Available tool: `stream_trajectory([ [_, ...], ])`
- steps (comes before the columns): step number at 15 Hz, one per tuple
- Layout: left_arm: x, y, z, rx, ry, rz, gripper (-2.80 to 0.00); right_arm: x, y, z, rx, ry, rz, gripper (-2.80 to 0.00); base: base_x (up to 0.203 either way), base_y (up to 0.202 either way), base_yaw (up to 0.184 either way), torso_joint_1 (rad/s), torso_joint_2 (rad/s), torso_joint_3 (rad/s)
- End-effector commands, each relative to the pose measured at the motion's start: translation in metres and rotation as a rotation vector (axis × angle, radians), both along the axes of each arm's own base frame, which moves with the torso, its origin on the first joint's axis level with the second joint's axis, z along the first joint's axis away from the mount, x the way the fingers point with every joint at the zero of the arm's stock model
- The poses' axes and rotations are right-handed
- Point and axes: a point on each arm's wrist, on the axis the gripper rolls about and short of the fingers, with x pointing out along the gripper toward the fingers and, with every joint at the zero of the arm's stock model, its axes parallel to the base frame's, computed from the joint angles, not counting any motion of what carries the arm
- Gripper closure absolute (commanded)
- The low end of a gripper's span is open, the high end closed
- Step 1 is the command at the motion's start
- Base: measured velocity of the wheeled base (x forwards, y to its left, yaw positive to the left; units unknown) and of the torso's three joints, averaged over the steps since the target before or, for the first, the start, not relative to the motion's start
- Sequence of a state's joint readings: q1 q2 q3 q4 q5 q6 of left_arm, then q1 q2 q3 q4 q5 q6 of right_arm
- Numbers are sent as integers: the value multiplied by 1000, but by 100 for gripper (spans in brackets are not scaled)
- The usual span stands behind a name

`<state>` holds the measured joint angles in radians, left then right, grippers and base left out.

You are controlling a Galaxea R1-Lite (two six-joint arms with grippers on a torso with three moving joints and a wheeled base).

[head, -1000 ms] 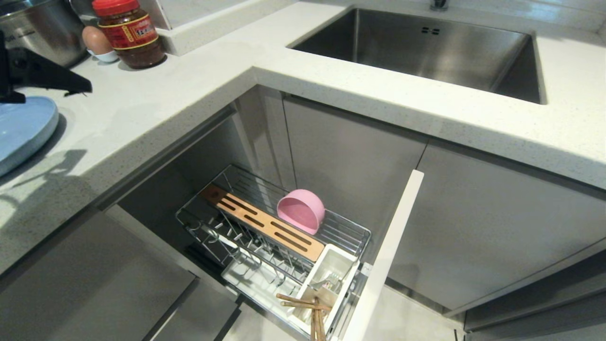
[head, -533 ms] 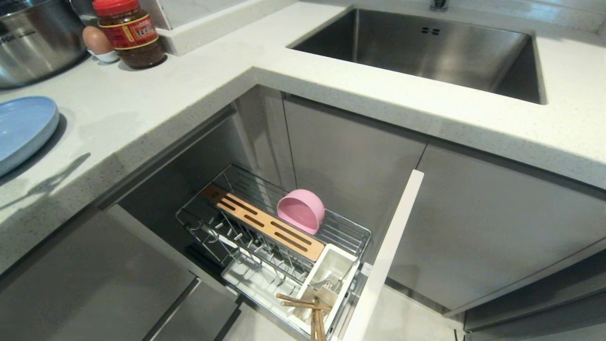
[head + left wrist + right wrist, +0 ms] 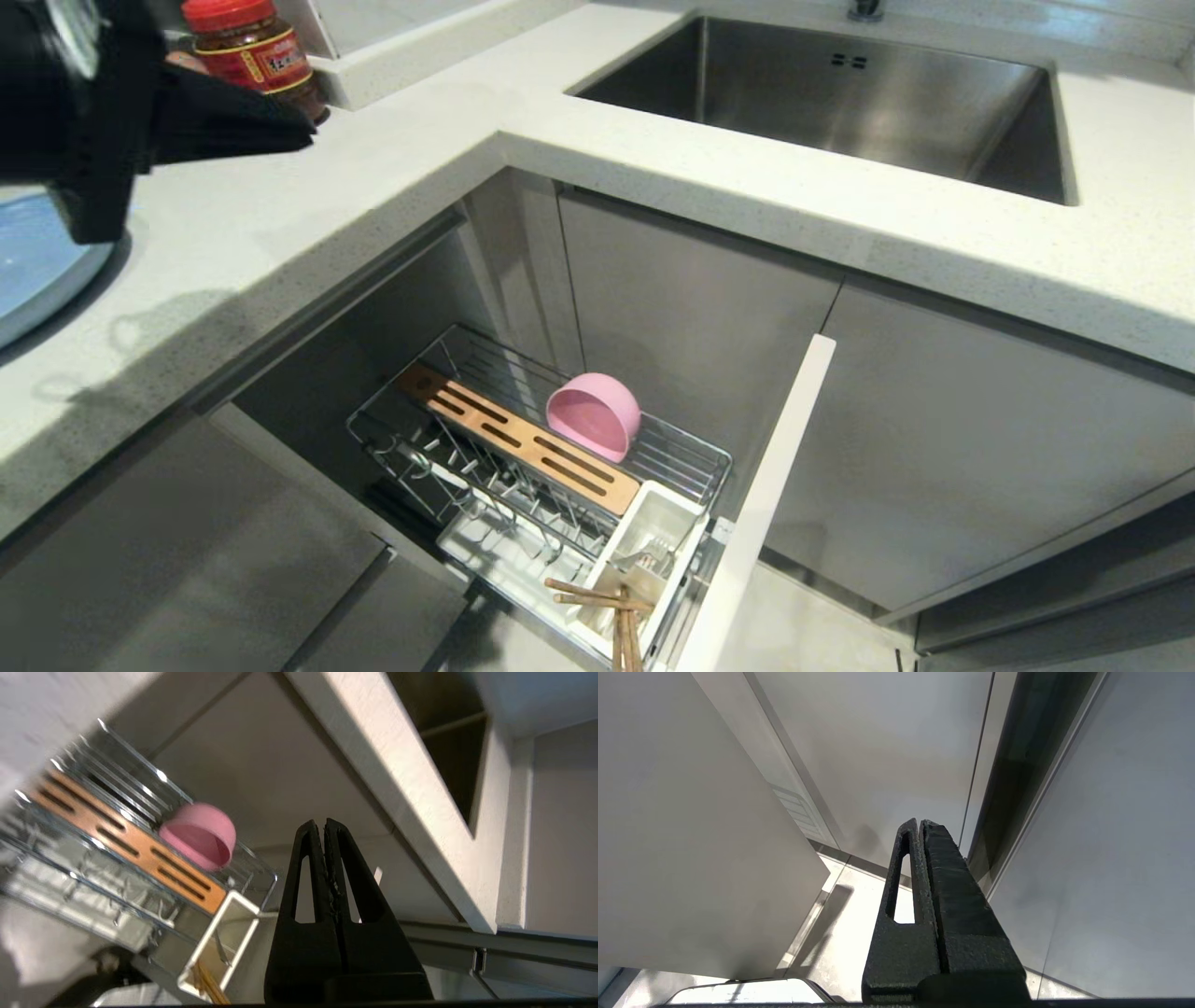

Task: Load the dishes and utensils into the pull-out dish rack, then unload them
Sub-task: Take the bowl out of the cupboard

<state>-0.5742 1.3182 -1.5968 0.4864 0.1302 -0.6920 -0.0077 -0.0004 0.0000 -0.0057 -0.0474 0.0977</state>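
The black left gripper hangs over the far left part of the pale speckled stone countertop, its two tapered fingers pressed together with nothing between them; the wrist view shows them meeting along their whole length. Its dark body covers part of the round, shallow light-blue plate, which lies flat at the left edge of the countertop, and its tip reaches just in front of the red-lidded jar of dark sauce at the back of that counter. Below the counter's inner corner the pull-out dish rack, a chrome wire basket with a narrow white front panel, stands drawn out of the grey cabinet. The small matte pink round bowl rests on its side against the rack's back wire wall, its opening facing the slotted wooden strip that runs along the rack's middle. In the white plastic utensil cup at the rack's front end, the slim silver metal fork stands, while several light wooden chopsticks lie crossed at the cup's near end. The steel sink is set in the countertop's far right part. The black right gripper is lowered beside grey cabinet fronts, its jaws together and empty.
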Motion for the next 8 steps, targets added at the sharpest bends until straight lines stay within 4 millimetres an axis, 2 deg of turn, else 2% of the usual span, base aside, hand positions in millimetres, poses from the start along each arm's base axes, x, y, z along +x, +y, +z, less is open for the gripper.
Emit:
stream_trajectory([
  [1,30,-33,-28,56,121,-29,0,0,0,0,0,-5,0,0,0,0,0,0,0,0],
  [5,62,-79,-72,146,232,-9,0,0,0,0,0,-5,0,0,0,0,0,0,0,0],
  [8,85,-103,-107,209,296,7,0,0,0,0,0,-5,0,0,0,0,0,0,0,0],
])
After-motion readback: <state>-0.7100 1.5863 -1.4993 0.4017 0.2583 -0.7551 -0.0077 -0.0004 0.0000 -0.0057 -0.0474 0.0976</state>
